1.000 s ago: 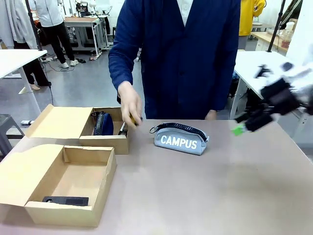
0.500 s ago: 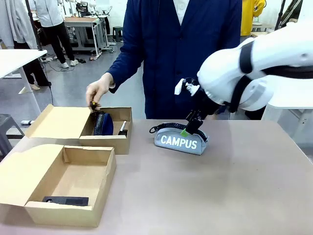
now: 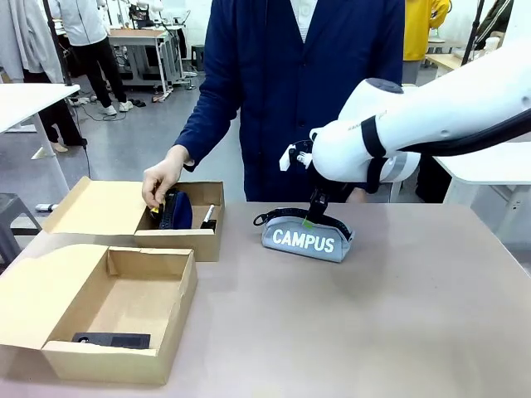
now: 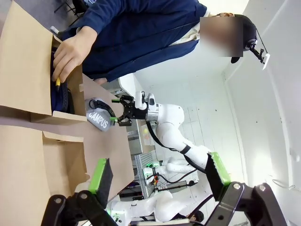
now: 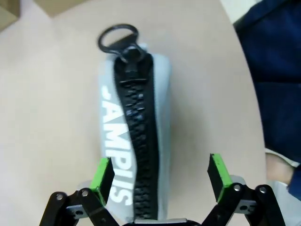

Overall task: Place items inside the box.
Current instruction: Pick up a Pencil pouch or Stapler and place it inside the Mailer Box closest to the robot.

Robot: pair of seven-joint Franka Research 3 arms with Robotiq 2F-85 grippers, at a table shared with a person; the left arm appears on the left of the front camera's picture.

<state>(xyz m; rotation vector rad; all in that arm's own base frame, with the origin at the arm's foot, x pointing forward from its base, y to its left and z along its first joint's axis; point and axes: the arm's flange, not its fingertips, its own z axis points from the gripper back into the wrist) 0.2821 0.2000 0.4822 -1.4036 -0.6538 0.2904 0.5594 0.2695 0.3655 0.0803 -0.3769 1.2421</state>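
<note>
pouch (image 3: 305, 239): laid on the tabletop (image 3: 373, 332) around the far middle, just right of the smaller box (image 3: 178, 236), "CAMPUS" side turned to the near edge. Its far side is covered by the robot's wrist.
right jaws: spread wide and set astride the pouch's zipper from above, nothing pinched. From the front they're a dark edge-on shape below the white arm (image 3: 390, 124), only a bit of green pad can be made out.
left jaws: spread wide too, nothing held between them.
stapler (image 3: 110, 340): already lying in the box (image 3: 124, 365) at near left, its lower edge cut off by the near wall.
smaller box contents: hard to tell, something dark blue plus a white stick, partly covered by the person's hand (image 3: 162, 184), in which a small yellow thing is pinched.
</note>
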